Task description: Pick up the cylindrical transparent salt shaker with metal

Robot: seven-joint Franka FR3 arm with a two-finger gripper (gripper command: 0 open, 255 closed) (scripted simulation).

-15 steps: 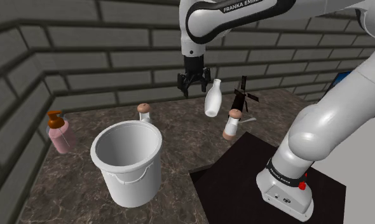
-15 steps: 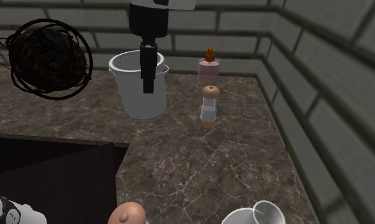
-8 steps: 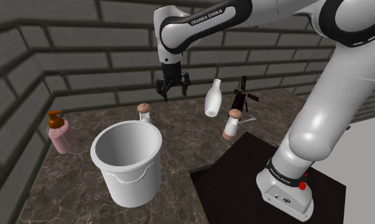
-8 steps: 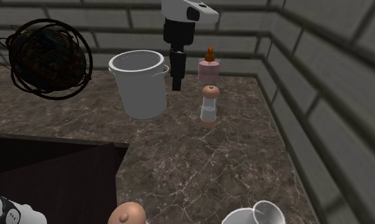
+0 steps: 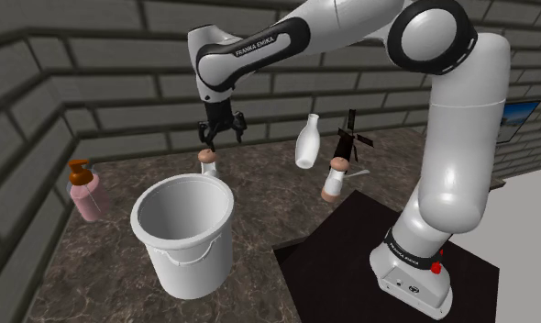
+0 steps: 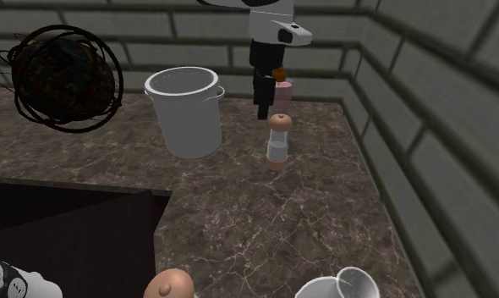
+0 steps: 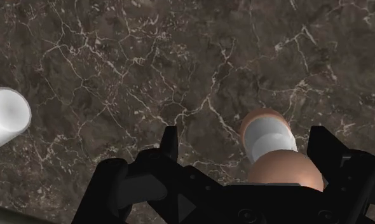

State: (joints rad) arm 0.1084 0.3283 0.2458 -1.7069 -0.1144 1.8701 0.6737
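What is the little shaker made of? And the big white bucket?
Shaker: see-through middle, likely glass or clear plastic; the dull pinkish-brown cap and base may be metal. Bucket: plain matte white all over, probably plastic, though the look leaves it open.

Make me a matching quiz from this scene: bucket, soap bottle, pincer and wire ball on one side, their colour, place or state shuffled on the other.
1. bucket
2. soap bottle
3. pincer
4. wire ball

A. open, above the salt shaker
B. dark, at the second exterior view's left
C. white, open-topped
D. pink, with an orange pump

Pairs: 1-C, 2-D, 3-A, 4-B
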